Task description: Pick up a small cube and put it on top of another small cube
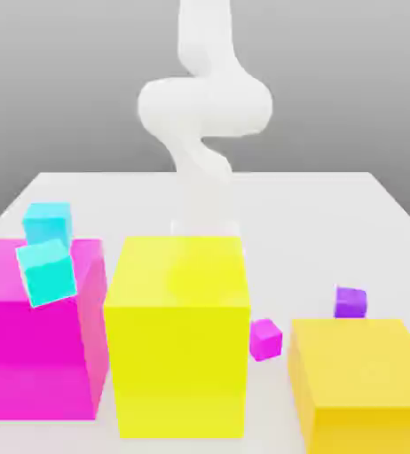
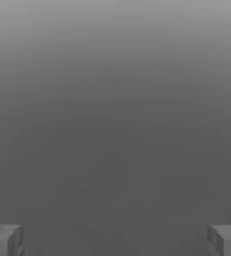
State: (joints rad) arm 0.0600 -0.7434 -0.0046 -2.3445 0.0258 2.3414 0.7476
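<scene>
Step in hand: approach, with nothing yet picked up. Landmark: the middle yellow block [image 1: 177, 332].

Nearest, on the exterior view's right of the landmark, sits a second yellow block [image 1: 364, 381]. The tiny pink cube [image 1: 264, 339] rests on the desk [image 1: 333, 222] just beside the landmark. The small purple cube [image 1: 350, 301] lies farther back, behind the second yellow block. The jaws [image 2: 115, 239] stand spread wide, empty.

Next move: bring the arm [image 1: 204, 115] down over the purple cube, jaws straddling it, then close.
</scene>
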